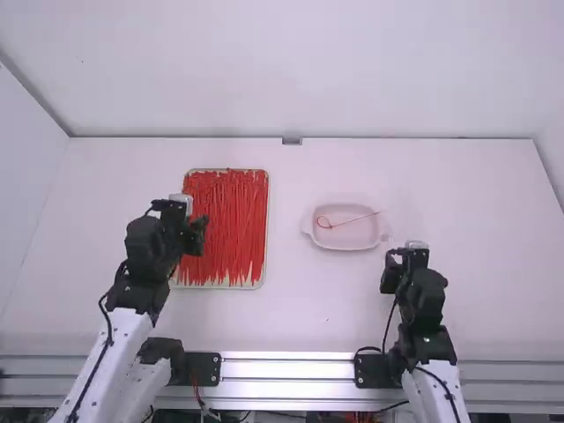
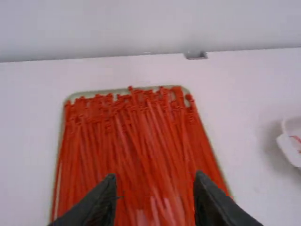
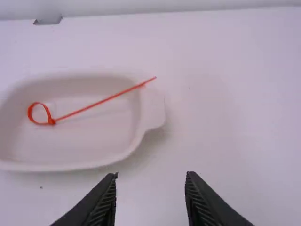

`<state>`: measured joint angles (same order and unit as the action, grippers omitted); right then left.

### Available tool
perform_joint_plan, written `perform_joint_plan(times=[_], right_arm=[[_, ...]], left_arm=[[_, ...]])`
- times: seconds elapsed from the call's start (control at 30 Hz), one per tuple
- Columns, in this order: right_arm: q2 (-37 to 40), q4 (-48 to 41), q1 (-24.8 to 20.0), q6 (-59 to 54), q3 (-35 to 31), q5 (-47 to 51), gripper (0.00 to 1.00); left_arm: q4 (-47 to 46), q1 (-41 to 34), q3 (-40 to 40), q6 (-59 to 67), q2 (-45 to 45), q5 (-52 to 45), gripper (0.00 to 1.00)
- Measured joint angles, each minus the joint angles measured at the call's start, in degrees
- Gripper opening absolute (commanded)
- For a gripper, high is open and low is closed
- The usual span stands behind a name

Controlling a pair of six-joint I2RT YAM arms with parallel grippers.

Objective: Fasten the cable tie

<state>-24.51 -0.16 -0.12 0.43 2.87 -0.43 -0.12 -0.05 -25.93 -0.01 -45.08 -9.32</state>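
Black fingers of the right gripper stand spread and empty near the tabletop's front edge, facing the white dish with one looped cable tie. Farther in, the left gripper, likewise released, hovers over the tray of red cable ties; next, seemingly, drawing back and closing empty. The tray's near-left corner is hidden.

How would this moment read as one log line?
left tool: open, above tray of red ties | right tool: open, short of dish | looped tie: lying in dish

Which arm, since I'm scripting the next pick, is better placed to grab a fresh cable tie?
Left: the open left gripper hovers over the tray of cable ties; the right gripper faces the dish.
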Motion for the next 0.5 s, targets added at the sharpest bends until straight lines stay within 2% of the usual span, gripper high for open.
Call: perform_joint_plan(times=[0.13,0.5], right_arm=[[5.0,0.5,0.0,-0.4,-2.3,0.0,0.25],[15.8,0.5,0.0,-0.5,-2.3,0.3,0.08]], left_arm=[[0.0,0.0,5.9,0.0,5.8,5.3,0.27],[0.0,0.0,18.5,0.0,18.9,8.6,0.07]])
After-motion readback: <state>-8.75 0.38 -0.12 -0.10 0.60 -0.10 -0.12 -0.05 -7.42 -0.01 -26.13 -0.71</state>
